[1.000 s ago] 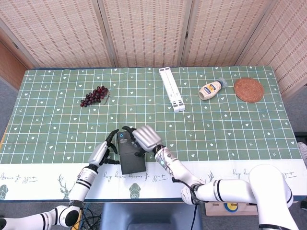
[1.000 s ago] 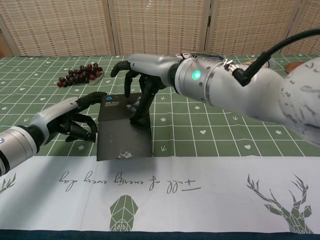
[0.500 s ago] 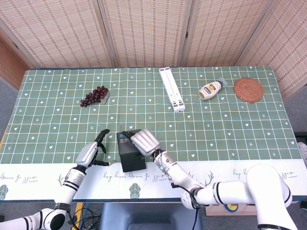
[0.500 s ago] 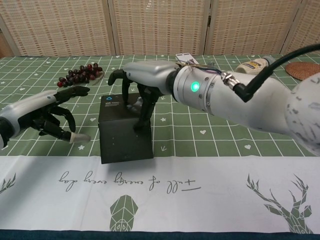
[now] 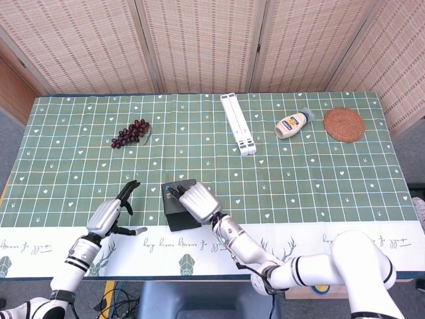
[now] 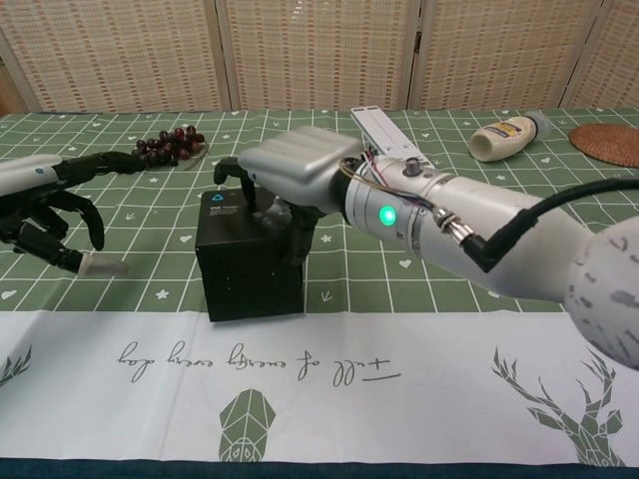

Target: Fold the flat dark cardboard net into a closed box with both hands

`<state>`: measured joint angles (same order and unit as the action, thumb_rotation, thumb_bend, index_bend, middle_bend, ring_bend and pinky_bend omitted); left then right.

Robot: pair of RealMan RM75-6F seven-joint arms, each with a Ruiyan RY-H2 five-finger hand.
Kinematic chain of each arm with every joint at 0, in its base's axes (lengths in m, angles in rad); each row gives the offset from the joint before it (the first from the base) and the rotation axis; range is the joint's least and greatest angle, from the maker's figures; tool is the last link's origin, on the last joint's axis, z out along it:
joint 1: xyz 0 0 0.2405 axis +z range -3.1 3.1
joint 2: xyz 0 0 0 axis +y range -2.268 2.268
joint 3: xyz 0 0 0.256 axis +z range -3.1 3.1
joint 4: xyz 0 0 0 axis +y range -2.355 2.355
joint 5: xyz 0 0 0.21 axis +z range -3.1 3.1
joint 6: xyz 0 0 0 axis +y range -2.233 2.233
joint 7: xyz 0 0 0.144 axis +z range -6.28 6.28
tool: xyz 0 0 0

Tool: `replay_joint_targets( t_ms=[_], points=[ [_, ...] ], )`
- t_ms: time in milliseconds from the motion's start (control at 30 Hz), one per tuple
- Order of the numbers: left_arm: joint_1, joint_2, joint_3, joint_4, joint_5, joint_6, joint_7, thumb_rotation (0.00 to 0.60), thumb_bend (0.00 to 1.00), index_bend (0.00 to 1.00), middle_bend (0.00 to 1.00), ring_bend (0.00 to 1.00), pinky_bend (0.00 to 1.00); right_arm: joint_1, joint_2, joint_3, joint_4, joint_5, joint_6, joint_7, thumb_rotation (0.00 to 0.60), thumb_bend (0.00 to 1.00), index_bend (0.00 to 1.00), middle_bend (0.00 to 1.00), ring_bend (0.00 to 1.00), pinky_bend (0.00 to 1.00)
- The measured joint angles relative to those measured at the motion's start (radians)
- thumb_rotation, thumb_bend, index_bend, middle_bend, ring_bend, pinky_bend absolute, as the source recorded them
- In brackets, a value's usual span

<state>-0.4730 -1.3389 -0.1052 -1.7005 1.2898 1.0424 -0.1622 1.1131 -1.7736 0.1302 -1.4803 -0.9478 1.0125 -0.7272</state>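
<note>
Box (image 5: 179,205) near worktop (image 5: 299,186) front edge, right hand (image 5: 198,201) on top; left hand (image 5: 109,216) apart to its left; grapes (image 5: 130,133) behind-left, bottle (image 5: 292,124) and coaster (image 5: 344,124) far right.

Your right hand (image 6: 290,170) has a silver shell and dark fingers; its white forearm shows a green light, exposed coloured wires and a black cable. Your left hand (image 6: 45,205) matches, silver over black.

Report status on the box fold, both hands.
Right robot hand rests on the dark box, which stands folded. Left robot hand open, apart from it. Nothing blocking.
</note>
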Motion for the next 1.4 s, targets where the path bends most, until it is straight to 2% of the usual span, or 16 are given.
replay_joint_targets(
  t_ms=[367, 700, 800, 933, 1000, 1200, 1400],
  points=[
    [0.004, 0.049, 0.029, -0.046, 0.036, -0.020, -0.014, 0.600, 0.11, 0.00, 0.00, 0.47, 0.87, -0.028, -0.058, -0.022, 0.081, -0.101, 0.021, -0.011, 0.600, 0.32, 0.37, 0.33, 0.67, 1.00],
    [0.008, 0.060, 0.031, -0.053, 0.052, -0.010, -0.034, 0.600, 0.11, 0.00, 0.00, 0.46, 0.87, -0.057, -0.062, -0.012, 0.092, -0.157, 0.023, 0.000, 0.600, 0.33, 0.38, 0.32, 0.67, 1.00],
    [0.012, 0.071, 0.027, -0.061, 0.057, 0.006, -0.040, 0.600, 0.11, 0.00, 0.00, 0.42, 0.83, -0.072, -0.034, 0.004, 0.055, -0.152, 0.029, 0.026, 0.600, 0.33, 0.37, 0.29, 0.62, 1.00],
    [0.021, 0.094, 0.019, -0.063, 0.055, 0.030, -0.034, 0.600, 0.11, 0.00, 0.00, 0.24, 0.71, -0.109, 0.061, 0.022, -0.023, -0.153, 0.048, 0.069, 0.600, 0.33, 0.34, 0.29, 0.53, 1.00],
    [0.026, 0.109, 0.016, -0.063, 0.046, 0.038, -0.016, 0.600, 0.11, 0.00, 0.00, 0.19, 0.64, -0.134, 0.116, 0.021, -0.058, -0.158, 0.060, 0.091, 0.600, 0.33, 0.34, 0.29, 0.51, 0.98],
    [0.051, 0.117, 0.005, -0.045, 0.027, 0.114, 0.078, 0.600, 0.11, 0.00, 0.00, 0.17, 0.56, -0.247, 0.322, -0.018, -0.156, -0.209, 0.107, 0.198, 0.600, 0.33, 0.34, 0.30, 0.48, 0.90],
    [0.106, 0.096, -0.012, 0.018, 0.009, 0.266, 0.192, 0.600, 0.11, 0.00, 0.00, 0.17, 0.56, -0.411, 0.499, -0.104, -0.203, -0.328, 0.232, 0.321, 0.600, 0.33, 0.34, 0.31, 0.48, 0.86]
  ],
)
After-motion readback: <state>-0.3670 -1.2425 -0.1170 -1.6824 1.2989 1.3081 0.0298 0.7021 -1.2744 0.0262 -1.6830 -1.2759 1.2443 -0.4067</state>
